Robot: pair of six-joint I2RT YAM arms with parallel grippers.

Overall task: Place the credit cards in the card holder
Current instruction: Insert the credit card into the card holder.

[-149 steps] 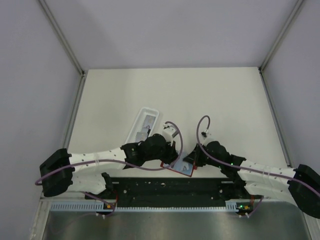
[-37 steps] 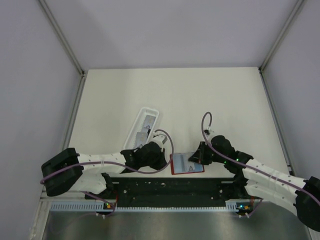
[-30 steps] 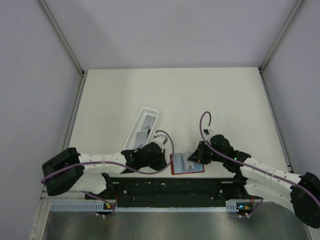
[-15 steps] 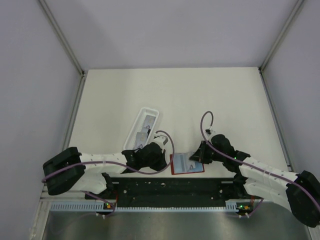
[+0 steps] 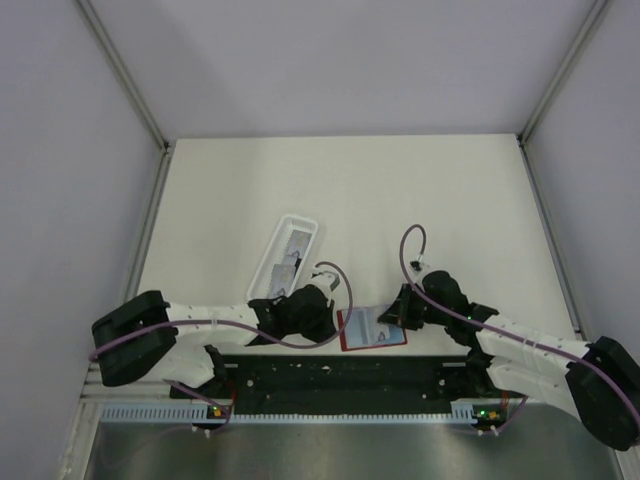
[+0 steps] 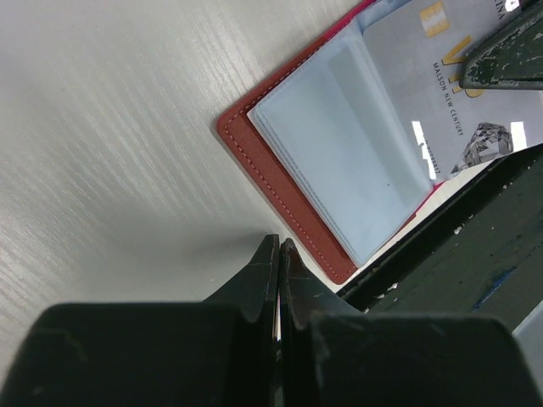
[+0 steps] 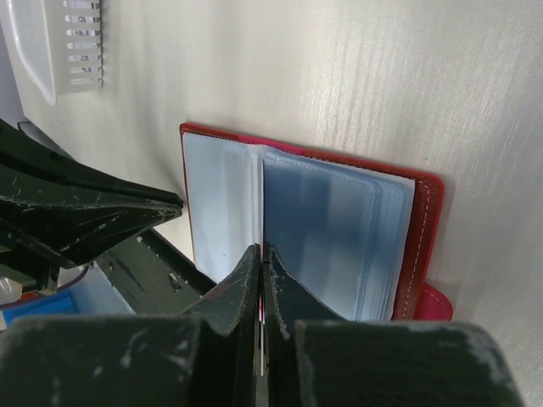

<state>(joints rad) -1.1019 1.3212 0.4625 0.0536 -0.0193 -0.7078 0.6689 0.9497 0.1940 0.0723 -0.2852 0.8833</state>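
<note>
The left gripper (image 6: 278,246), fingers pinched together and empty, points down just beside the stitched edge of the square red leather-like card holder (image 6: 273,193), probably bracing it. Beyond those fingertips, a thin grey credit card (image 6: 441,93) reading "MALSON NEW CENTURY" is held at the far page. The right gripper (image 7: 260,254), closed on the card, sits at the fold, seemingly sliding it into the pocket.

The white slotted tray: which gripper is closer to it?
Left. The left gripper sits shut on the table just past the white slotted tray's near end. The right gripper is farther off, over the red wallet.
</note>
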